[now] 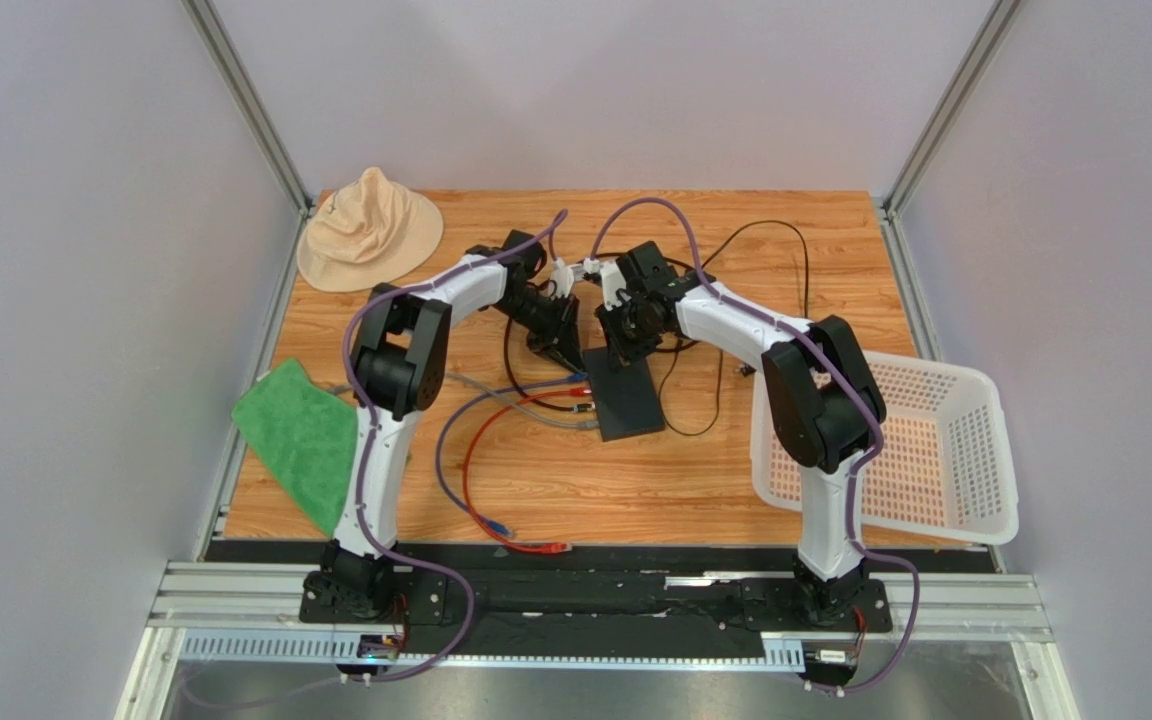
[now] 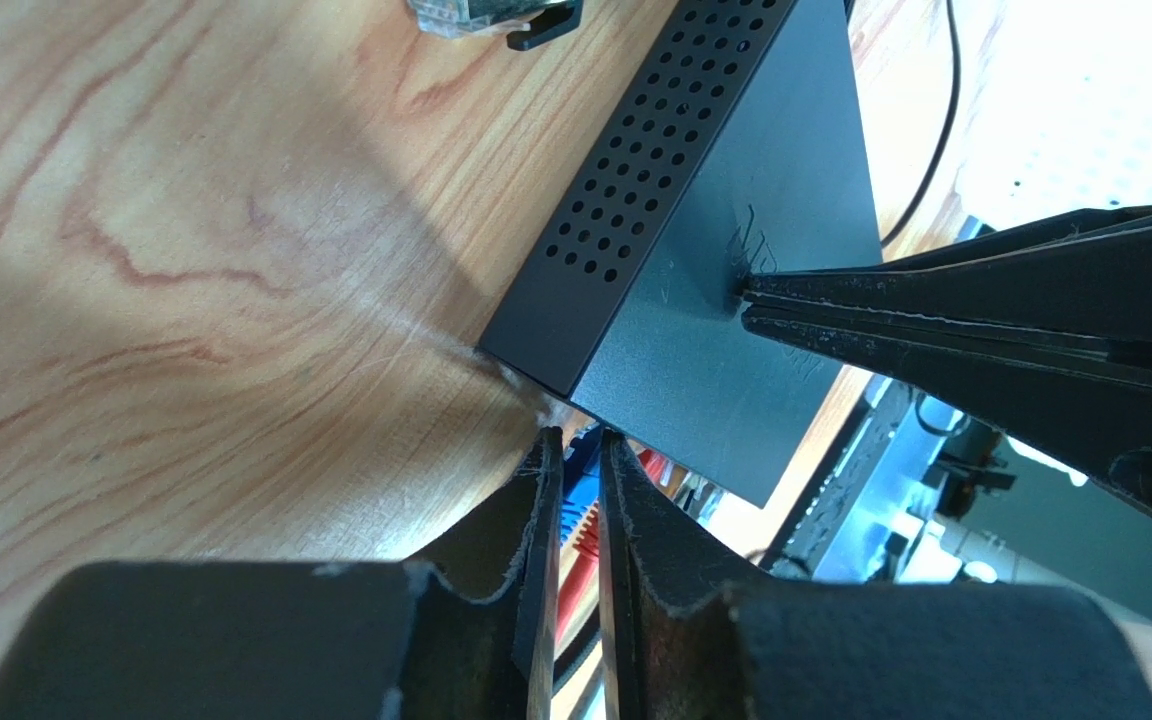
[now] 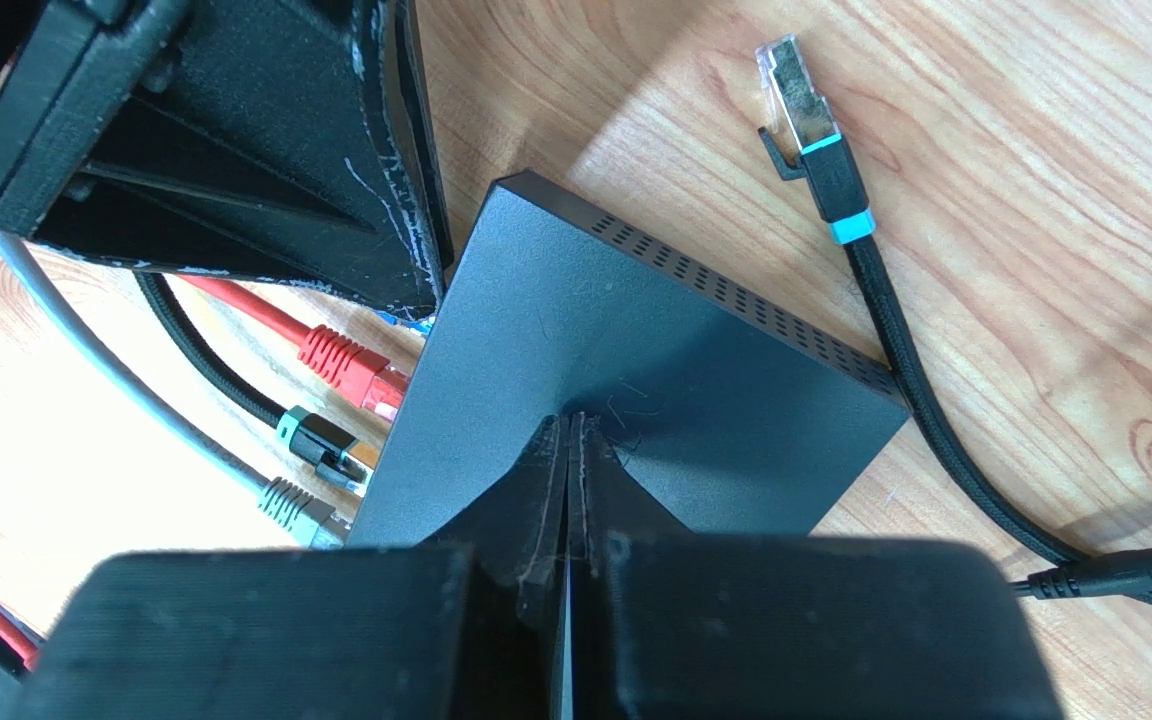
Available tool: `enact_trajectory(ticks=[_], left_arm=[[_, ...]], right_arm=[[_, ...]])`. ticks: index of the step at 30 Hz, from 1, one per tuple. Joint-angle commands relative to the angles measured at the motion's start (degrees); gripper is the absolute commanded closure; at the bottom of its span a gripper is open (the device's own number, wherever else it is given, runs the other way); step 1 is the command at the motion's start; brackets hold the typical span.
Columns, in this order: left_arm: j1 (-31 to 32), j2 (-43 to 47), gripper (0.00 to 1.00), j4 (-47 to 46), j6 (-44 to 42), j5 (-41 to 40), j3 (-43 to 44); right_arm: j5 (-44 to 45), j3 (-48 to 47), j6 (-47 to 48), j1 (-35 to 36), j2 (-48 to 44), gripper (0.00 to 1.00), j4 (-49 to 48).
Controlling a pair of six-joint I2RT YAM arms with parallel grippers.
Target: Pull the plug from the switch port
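The switch (image 1: 627, 399) is a flat matte-black box on the wooden table, with its sockets along the left edge. Its top and vented side (image 2: 717, 255) show in the left wrist view. My left gripper (image 2: 579, 438) sits at the switch's back left corner, its fingers closed narrowly on a blue plug (image 2: 582, 503). In the right wrist view, red (image 3: 349, 365), black-and-green (image 3: 319, 440) and grey (image 3: 297, 510) plugs sit in the ports. My right gripper (image 3: 569, 423) is shut, and its tips press down on the switch's top (image 3: 612, 330).
A loose black cable with a cyan-banded plug (image 3: 811, 135) lies beyond the switch. A tan hat (image 1: 369, 228) sits at the back left, a green cloth (image 1: 301, 435) at the left edge and a white basket (image 1: 913, 450) at the right. Cable loops trail toward the front.
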State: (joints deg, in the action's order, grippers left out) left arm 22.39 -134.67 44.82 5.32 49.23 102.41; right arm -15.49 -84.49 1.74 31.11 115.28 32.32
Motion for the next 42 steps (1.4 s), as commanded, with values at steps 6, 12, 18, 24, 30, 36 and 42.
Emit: enact_trajectory(ticks=[6,12,18,24,30,36,42], left_arm=[[2.30,0.11,1.00,4.49,-3.92,-2.83,-1.16],[2.48,-0.07,1.00,6.77,-5.23,-2.47,-0.37],[2.48,1.08,1.00,8.00,-6.90,-3.35,-2.57],[2.48,1.25,1.00,9.41,-7.96,-3.79,-3.01],[2.92,0.02,1.00,10.99,-7.87,-3.62,0.60],[-0.93,7.66,0.84,3.98,-5.59,-3.98,-7.64],[-2.27,10.23,0.57,-2.54,-3.92,3.23,-10.66]], right_arm=[[2.48,2.13,0.46,1.41,3.19,1.00,2.84],[3.27,2.22,0.81,1.41,3.11,1.00,2.93],[3.62,2.93,0.99,1.41,2.66,1.00,2.58],[4.06,2.14,1.25,1.41,2.93,1.00,2.75],[4.15,2.14,1.43,1.32,3.54,1.00,2.40],[4.50,2.49,1.87,1.23,3.02,1.00,2.23],[3.88,2.58,1.69,1.32,3.37,1.00,2.40]])
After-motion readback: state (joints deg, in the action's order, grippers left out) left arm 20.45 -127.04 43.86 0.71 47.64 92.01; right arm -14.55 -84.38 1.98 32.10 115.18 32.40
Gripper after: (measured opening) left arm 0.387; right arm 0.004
